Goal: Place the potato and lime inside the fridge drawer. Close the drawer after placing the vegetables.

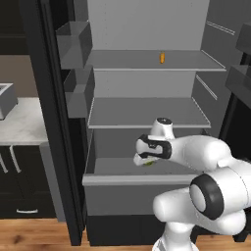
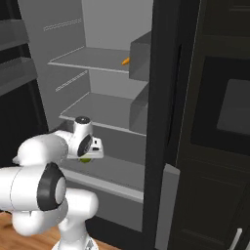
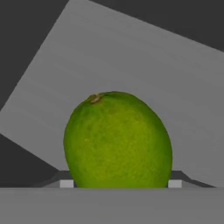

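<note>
Left base view: my gripper (image 1: 147,162) hangs over the open fridge drawer (image 1: 137,192), pointing down toward its floor. A patch of yellow-green, the lime (image 1: 148,163), shows at the fingertips, just below my hand and above the drawer's interior. The drawer's flat light-grey front lies below and in front of my gripper; it is pulled out from the fridge. Above and behind my gripper are two grey shelves; a small orange item (image 1: 161,58) sits on the upper shelf (image 1: 147,61), well apart from my hand. Two grey door bins (image 1: 76,41) hang on the fridge door, up and to the left of my gripper. Far left, a counter (image 1: 22,125) with a pale marbled top stands beyond the door.

Right base view: my gripper (image 2: 87,157) again sits above the drawer (image 2: 114,178), with the lime (image 2: 86,158) showing as a green sliver under the hand. The drawer floor lies beneath it and stretches to the right of it. The orange item (image 2: 126,61) is high above, on the upper shelf.

Hand view: the lime (image 3: 117,140) sits directly between my fingertips, touching both sides, its stem end turned up and away from the palm. My gripper (image 3: 120,183) is closed on the lime. Behind the fruit lies the flat grey drawer floor (image 3: 144,61), apart from it.

I see no potato from any camera.
</note>
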